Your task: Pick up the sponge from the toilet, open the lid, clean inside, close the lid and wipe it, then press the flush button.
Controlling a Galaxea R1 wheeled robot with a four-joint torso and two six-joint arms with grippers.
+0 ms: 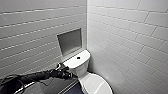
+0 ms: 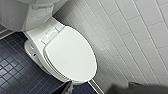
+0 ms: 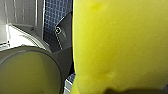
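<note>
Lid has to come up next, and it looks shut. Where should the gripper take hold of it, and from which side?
The lid lies flat and shut, hinged at the tank end. Probably best is its front rim, farthest from the hinge, where a thin edge shows above the seat. Come from the dark-tiled floor side, since the wall crowds the other.

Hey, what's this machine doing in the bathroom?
A robot is at work on the toilet in the tiled corner. The yellow sponge hangs close before its right wrist camera, apparently gripped there, away from the lid, which is shut. Its left arm reaches in beside the tank. Nothing is pressing the flush button on the tank top.
</note>
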